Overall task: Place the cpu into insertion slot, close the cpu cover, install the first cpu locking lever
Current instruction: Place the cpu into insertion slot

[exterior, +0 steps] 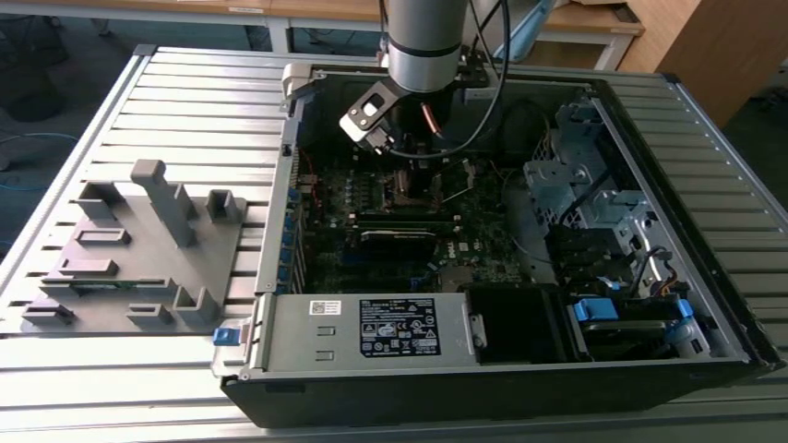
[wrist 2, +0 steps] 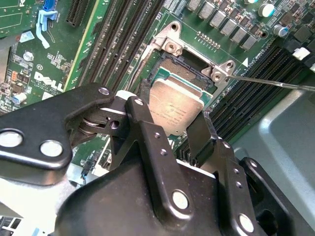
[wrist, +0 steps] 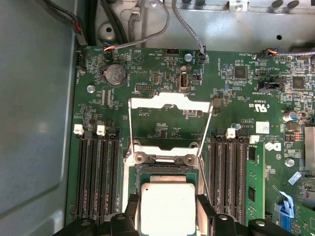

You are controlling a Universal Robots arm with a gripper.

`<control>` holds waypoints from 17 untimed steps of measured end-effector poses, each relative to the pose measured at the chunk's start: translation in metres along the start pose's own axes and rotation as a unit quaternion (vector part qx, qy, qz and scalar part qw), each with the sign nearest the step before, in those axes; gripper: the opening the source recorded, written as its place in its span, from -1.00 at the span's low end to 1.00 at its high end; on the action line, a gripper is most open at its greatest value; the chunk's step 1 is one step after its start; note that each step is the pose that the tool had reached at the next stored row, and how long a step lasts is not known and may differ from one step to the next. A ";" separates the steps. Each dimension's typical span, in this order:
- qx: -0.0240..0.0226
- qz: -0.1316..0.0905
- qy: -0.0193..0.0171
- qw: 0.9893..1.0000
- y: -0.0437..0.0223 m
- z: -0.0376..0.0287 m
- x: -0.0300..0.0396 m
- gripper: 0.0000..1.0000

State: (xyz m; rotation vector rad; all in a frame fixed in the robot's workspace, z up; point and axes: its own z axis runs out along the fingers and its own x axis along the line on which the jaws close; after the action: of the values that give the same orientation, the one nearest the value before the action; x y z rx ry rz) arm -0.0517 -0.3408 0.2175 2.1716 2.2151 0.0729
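Gripper [wrist 2: 170,123] is pinching the cpu [wrist 2: 174,108] by two opposite edges, a black finger [wrist 2: 141,123] pressing on each side. The cpu is hanging silver top up over the socket [wrist 2: 189,69] on the green board [wrist 2: 19,54]; cannot tell whether its underside is touching the socket. In the first wrist view a strip of the socket's contacts is lying uncovered beyond the chip's edge. The cpu cover [wrist: 167,102] is standing open, swung back past the socket's far end, with the board showing through its open centre. A thin wire lever [wrist 2: 270,82] is sticking out sideways from one socket corner. Memory slots [wrist: 96,177] are running along both flanks of the socket, and a coin battery [wrist: 114,74] is sitting beyond the cover. In the exterior view the arm [exterior: 425,41] is reaching down into the open computer case [exterior: 493,397], which is lying on a slatted metal table [exterior: 185,92]. A grey plastic fixture [exterior: 136,249] is resting at the exterior view's left, just beside the case.
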 end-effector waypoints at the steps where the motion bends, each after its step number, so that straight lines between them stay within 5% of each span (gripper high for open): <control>1: 0.000 0.000 0.000 1.000 0.0000 0.0003 0.0000 0.08; 12: 0.000 0.000 0.000 1.000 0.0009 0.0041 0.0000 0.08; 17: 0.000 0.000 -0.004 1.000 0.0008 0.0051 0.0000 0.08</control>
State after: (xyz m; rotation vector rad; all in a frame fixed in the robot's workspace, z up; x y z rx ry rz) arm -0.0506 -0.3407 0.2125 2.1676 2.2115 0.0639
